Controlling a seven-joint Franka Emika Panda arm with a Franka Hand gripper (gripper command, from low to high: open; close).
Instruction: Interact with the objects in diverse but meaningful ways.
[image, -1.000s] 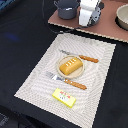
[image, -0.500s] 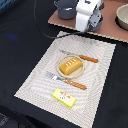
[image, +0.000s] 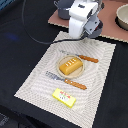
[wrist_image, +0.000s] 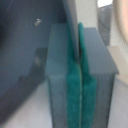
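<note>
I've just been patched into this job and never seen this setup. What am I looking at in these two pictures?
The wide picture is from a camera off the arm. The white machine at the top is the robot arm's gripper. Below it a striped placemat holds a golden bread loaf on a small plate, two orange-handled utensils and a yellow butter block. The blurry close-up is from the wrist: the green finger pads are pressed together, apparently holding nothing.

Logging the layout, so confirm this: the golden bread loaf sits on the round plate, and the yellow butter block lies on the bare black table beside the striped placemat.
Wrong on the butter. The exterior view shows the yellow butter block lying on the striped placemat, near its edge. The golden bread loaf does sit on the round plate.
</note>
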